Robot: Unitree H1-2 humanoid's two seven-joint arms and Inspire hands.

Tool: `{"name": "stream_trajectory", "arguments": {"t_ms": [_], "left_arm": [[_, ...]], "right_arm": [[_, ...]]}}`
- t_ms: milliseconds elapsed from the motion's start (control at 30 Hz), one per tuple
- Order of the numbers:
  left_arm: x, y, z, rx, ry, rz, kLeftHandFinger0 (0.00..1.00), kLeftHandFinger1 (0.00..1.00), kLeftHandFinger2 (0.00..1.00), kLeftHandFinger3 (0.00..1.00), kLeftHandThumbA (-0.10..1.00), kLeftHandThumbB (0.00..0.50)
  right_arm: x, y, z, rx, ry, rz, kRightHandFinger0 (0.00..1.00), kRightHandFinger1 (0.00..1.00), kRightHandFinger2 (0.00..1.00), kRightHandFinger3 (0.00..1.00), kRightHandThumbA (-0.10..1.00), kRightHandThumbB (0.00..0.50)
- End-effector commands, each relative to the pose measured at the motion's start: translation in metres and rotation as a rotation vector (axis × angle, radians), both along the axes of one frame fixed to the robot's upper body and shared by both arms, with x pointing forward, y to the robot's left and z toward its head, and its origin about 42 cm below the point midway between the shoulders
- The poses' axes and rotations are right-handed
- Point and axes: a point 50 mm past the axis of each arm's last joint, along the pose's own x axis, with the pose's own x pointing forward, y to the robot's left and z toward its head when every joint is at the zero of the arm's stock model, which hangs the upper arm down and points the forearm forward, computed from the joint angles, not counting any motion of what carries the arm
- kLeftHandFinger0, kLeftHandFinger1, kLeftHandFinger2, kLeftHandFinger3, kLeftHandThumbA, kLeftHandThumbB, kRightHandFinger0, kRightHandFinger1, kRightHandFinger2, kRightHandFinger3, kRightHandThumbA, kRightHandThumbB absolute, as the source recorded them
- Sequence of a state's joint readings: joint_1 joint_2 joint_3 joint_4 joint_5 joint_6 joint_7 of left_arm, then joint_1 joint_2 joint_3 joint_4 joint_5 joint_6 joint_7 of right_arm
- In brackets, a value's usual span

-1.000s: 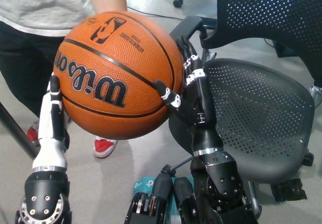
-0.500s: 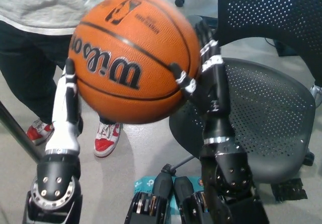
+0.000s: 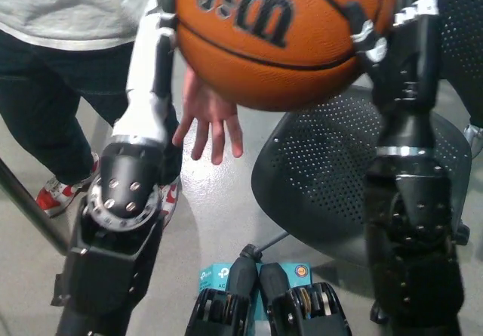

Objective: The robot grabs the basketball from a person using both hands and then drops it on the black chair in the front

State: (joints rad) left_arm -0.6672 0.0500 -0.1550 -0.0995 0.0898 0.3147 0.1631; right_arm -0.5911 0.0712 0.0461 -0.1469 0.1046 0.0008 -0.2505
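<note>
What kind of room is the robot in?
Probably an office or lab. There's a black mesh office chair on a smooth grey floor, and a person in everyday clothes and sneakers stands close by.

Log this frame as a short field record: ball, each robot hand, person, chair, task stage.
ball: orange basketball, raised at the top of the view, partly cut off by the frame edge
left robot hand: white left hand pressed against the ball's left side
right robot hand: black right hand pressed against the ball's right side
person: person's hand open just under the ball, fingers pointing down, not gripping it
chair: black chair, perforated seat below and to the right of the ball
task stage: ball held between both hands, not yet dropped
</note>
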Motion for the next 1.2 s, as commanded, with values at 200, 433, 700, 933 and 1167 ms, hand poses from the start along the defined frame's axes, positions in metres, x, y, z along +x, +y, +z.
{"name": "stream_trajectory", "arguments": {"t_ms": [200, 433, 700, 933, 1167], "left_arm": [[0.007, -0.135, 0.042, 0.164, -0.067, -0.316, 1.00, 1.00, 1.00, 1.00, 1.00, 0.060], [0.035, -0.181, 0.026, 0.233, 0.076, -0.346, 1.00, 1.00, 1.00, 1.00, 1.00, 0.114], [0.063, -0.212, 0.002, 0.252, 0.243, -0.341, 1.00, 1.00, 1.00, 1.00, 1.00, 0.115], [0.079, -0.218, -0.025, 0.244, 0.376, -0.336, 1.00, 1.00, 1.00, 1.00, 1.00, 0.112], [0.084, -0.216, -0.050, 0.263, 0.463, -0.335, 1.00, 1.00, 1.00, 1.00, 1.00, 0.103]], "right_arm": [[0.024, 0.002, 0.030, -0.102, 0.088, 0.148, 1.00, 1.00, 1.00, 1.00, 1.00, 0.223], [0.048, -0.039, 0.010, 0.018, 0.205, 0.134, 1.00, 1.00, 1.00, 1.00, 1.00, 0.202], [0.075, -0.066, -0.018, 0.097, 0.326, 0.129, 1.00, 1.00, 1.00, 1.00, 1.00, 0.172], [0.095, -0.071, -0.050, 0.159, 0.420, 0.124, 1.00, 1.00, 1.00, 1.00, 1.00, 0.176], [0.106, -0.069, -0.081, 0.202, 0.504, 0.125, 1.00, 1.00, 1.00, 1.00, 1.00, 0.159]]}}
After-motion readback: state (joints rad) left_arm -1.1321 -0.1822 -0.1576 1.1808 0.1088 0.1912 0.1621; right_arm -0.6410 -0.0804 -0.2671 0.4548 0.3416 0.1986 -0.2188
